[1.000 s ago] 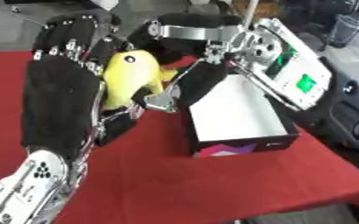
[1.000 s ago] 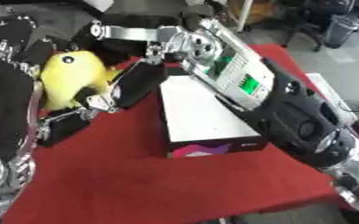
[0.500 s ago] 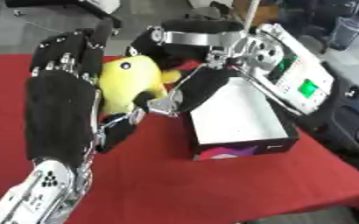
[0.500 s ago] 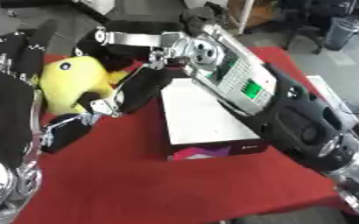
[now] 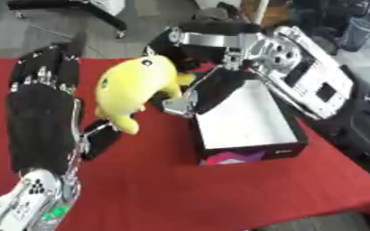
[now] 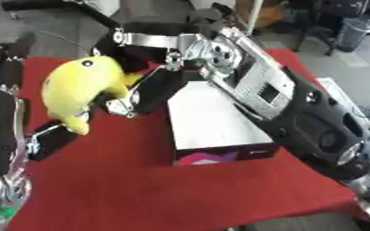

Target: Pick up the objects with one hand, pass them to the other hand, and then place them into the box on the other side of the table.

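We see a yellow soft toy [image 5: 133,90] up in the air over the red table [image 5: 180,194], just left of the box [image 5: 247,122]. It looks like a little duck or fish with a dark eye. Our right hand [image 5: 190,88] comes in from the top right and has the toy's top end; its fingers curl round it by the head and its thumb sits under it. Our left hand [image 5: 42,108] is on the left with its palm turned to the toy. Its fingers are straight and point up, and its thumb [image 5: 101,135] is low, near the toy's tail. We cannot tell if it touches the toy. The box is open, white inside, and sits on the table under our right arm [image 6: 259,85]
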You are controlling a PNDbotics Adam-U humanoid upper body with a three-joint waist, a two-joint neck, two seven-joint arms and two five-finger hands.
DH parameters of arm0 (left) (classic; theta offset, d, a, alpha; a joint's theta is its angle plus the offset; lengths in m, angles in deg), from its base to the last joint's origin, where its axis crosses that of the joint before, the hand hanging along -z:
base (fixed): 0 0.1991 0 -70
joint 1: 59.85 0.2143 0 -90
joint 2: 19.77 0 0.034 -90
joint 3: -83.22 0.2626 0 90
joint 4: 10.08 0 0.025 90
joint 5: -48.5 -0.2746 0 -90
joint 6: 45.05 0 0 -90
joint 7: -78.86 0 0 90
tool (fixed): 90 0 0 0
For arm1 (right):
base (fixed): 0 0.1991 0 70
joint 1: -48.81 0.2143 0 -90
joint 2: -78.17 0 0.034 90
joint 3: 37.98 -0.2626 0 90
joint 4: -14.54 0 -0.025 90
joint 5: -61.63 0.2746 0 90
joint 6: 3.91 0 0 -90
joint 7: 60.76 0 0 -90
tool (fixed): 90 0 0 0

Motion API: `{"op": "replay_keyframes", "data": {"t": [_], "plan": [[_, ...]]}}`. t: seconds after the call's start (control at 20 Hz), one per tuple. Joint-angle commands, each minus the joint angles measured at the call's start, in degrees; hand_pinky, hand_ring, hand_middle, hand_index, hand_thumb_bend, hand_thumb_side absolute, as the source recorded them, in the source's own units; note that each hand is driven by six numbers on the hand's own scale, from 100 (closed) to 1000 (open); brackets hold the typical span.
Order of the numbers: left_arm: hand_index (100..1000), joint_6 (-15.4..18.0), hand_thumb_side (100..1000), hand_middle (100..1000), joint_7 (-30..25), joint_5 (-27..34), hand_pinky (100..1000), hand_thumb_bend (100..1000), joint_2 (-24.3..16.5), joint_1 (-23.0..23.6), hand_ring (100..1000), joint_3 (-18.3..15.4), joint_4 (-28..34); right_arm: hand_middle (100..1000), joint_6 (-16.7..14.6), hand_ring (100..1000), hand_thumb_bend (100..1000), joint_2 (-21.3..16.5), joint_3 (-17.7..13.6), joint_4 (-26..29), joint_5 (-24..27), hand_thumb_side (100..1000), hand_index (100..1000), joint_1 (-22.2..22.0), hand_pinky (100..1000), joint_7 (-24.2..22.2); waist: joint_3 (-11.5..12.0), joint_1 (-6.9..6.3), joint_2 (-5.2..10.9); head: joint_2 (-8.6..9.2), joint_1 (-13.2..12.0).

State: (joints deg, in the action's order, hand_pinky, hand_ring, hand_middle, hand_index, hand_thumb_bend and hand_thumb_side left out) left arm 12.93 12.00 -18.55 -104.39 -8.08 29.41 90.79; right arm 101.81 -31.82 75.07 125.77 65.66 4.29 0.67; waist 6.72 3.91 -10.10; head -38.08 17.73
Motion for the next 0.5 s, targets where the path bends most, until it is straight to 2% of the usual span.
{"op": "replay_keyframes", "data": {"t": [0.05,0.25,0.5], "plan": [[885,0.52,316,658,-0.86,0.20,777,856,-2.13,-0.24,727,0.05,0.46,209,0.41,734,100,-1.81,-2.06,-0.47,0.89,198,578,0.35,751,1.26,-0.16,-0.34,1.28,0.35,-0.11],[884,0.32,331,660,-1.70,1.47,780,823,-5.58,0.66,727,-0.09,1.23,212,0.68,739,100,-2.69,-4.22,-3.47,1.44,198,584,-0.17,755,3.18,-0.13,-0.45,1.30,-0.28,0.27],[834,1.80,388,617,-1.54,6.16,756,638,-11.64,1.87,683,-1.08,3.97,225,-0.53,759,100,-6.27,-9.00,-10.26,2.12,199,604,-2.92,778,6.21,-0.04,-0.51,1.00,-1.43,1.60]]}}
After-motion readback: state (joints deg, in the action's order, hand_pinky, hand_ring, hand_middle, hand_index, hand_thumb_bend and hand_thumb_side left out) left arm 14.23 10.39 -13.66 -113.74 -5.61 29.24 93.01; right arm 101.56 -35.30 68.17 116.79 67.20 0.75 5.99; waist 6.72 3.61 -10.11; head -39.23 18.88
